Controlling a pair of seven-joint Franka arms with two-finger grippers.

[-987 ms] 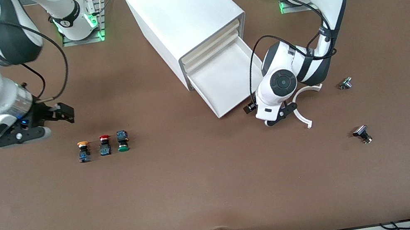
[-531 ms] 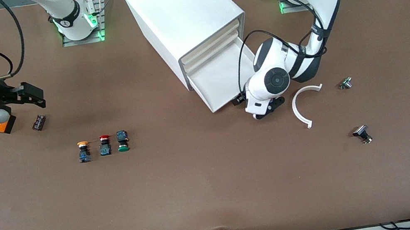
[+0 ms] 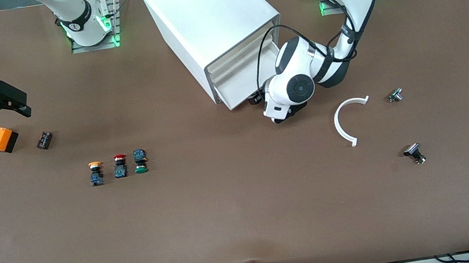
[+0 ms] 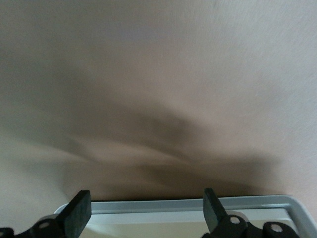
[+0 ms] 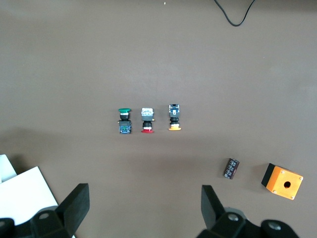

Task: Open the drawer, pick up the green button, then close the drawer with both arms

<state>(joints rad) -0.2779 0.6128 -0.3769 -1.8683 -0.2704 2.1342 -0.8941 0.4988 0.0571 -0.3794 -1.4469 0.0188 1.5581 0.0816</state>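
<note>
The left gripper [image 3: 258, 100], open and empty, has pushed the drawer [image 3: 239, 83] nearly shut; the right gripper [image 3: 12, 104], open, has lifted away.

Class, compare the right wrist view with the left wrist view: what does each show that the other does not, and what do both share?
Only the right wrist view shows the green button, the red button, the yellow button and an orange box. Both show the brown table. Only the left wrist view shows the drawer rim against a cream front. Each shows its own open hand: right hand, left hand.
</note>
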